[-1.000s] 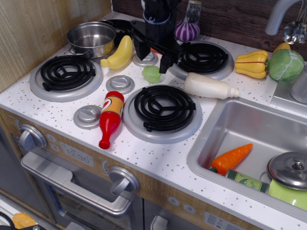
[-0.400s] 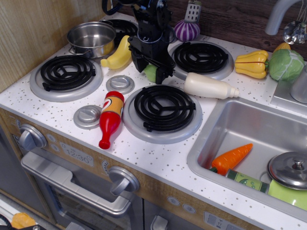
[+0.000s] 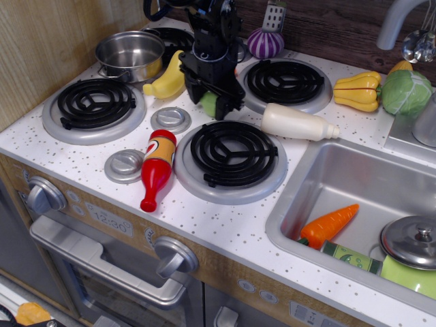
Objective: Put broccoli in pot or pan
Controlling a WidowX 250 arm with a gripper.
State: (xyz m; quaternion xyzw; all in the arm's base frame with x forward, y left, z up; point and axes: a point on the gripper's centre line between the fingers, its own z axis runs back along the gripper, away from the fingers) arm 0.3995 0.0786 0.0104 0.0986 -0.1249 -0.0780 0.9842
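Arm (image 3: 216, 30) was all black, blocky, glossy in spots. Black cable looped near top. Hand (image 3: 212, 102) was black, two flat angular fingers.

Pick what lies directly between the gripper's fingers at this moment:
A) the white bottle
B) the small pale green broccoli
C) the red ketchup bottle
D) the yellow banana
B. The gripper stands over the small pale green broccoli, which shows between its black fingers on the counter; the yellow banana, red ketchup bottle and white bottle all lie apart from it.
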